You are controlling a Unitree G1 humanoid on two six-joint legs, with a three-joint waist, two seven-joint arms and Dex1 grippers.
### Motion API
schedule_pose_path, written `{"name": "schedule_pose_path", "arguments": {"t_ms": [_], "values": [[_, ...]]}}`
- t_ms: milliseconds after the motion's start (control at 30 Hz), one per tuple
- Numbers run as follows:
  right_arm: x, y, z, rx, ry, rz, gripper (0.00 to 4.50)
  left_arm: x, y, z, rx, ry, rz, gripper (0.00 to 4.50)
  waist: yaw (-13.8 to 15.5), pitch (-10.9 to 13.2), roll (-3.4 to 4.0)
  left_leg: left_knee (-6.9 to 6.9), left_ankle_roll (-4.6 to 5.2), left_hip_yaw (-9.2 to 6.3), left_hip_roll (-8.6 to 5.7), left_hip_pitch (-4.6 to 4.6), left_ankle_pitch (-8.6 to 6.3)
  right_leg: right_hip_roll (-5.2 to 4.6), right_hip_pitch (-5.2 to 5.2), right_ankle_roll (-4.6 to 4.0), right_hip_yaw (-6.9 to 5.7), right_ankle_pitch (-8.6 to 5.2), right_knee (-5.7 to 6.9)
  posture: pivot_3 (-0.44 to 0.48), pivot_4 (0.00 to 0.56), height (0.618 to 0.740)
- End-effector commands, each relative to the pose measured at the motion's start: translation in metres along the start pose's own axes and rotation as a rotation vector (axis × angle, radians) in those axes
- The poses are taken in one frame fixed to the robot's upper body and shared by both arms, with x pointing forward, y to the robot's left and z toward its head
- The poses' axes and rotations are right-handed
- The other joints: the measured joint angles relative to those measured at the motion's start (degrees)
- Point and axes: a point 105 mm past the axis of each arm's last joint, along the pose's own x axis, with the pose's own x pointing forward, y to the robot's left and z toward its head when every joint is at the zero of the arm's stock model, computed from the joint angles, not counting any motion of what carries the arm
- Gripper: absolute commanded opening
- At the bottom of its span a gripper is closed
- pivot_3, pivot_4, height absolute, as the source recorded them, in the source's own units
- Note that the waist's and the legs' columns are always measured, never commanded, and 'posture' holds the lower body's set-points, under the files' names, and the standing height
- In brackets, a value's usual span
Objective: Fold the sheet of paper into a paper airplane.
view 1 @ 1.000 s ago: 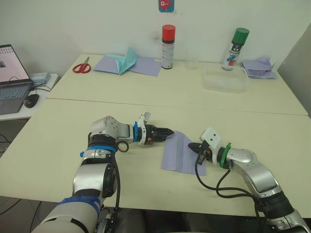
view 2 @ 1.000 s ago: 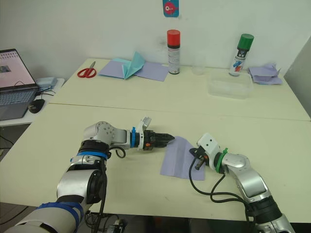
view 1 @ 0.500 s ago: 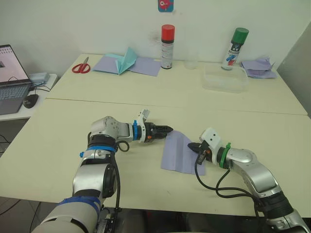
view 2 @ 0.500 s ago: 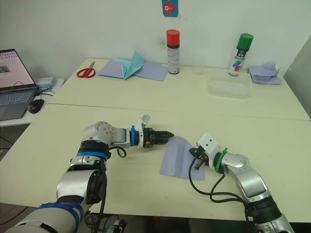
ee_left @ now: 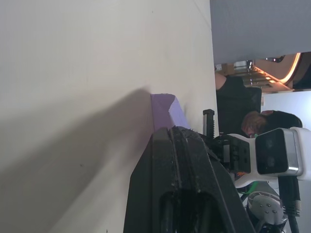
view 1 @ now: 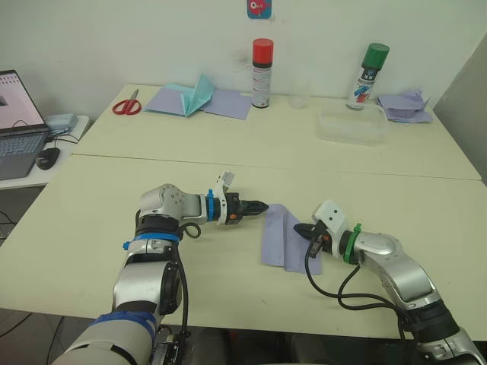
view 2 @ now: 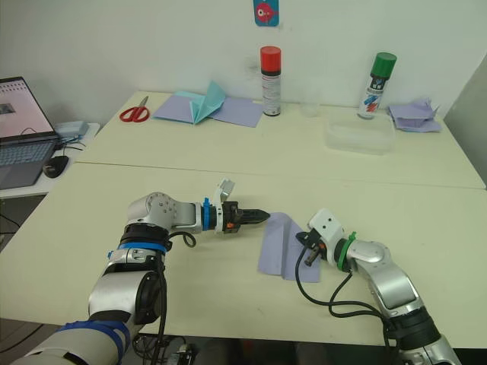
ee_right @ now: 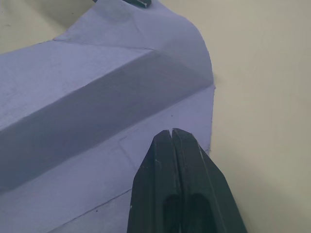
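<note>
The sheet of paper is lavender and lies on the near table between my two grippers, its left side raised in a lengthwise fold. My left gripper is shut, and its tip touches the sheet's far left corner. The left wrist view shows the shut fingers with the paper's corner just beyond them. My right gripper is shut too, with its tip resting on the sheet's right part. In the right wrist view the shut fingers press on the creased paper.
On the far table stand a red-capped spray can, a green-capped can and a clear plastic container. Red scissors, a teal tent-shaped paper and crumpled lavender scraps lie there too. A laptop sits far left.
My left gripper has closed and risen slightly, pushing the sheet's left side up and over, so the sheet looks narrower. The right gripper has stayed in place.
</note>
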Motion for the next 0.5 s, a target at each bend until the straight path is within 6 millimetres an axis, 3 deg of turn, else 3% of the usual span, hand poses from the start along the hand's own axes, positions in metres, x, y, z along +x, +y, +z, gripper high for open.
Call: {"name": "schedule_pose_path", "arguments": {"t_ms": [33, 267, 500], "values": [[0.003, 0.006, -0.015, 0.027, 0.061, 0.017, 0.00, -0.005, -0.005, 0.009, 0.043, -0.051, -0.016, 0.03, -0.01, 0.00, 0.00, 0.00, 0.00, 0.00, 0.00, 0.00, 0.00, 0.00, 0.00, 0.00, 0.00, 0.00, 0.00, 0.000, 0.150, 0.740], [0.005, 0.007, -0.015, 0.021, 0.063, 0.026, 0.00, -0.008, 0.013, 0.012, 0.359, -0.046, 0.148, 0.03, -0.03, 0.00, 0.00, -0.02, -0.04, 0.01, 0.02, 0.01, 0.02, 0.00, 0.00, -0.01, 0.02, 0.01, 0.00, 0.000, 0.150, 0.740], [0.006, 0.006, -0.014, 0.015, 0.062, 0.030, 0.00, 0.000, 0.005, 0.014, 0.563, -0.037, 0.157, 0.03, -0.03, 0.00, 0.00, -0.02, -0.08, 0.01, 0.03, 0.01, 0.05, 0.01, -0.01, -0.01, 0.02, 0.01, 0.00, 0.000, 0.150, 0.740]]}}
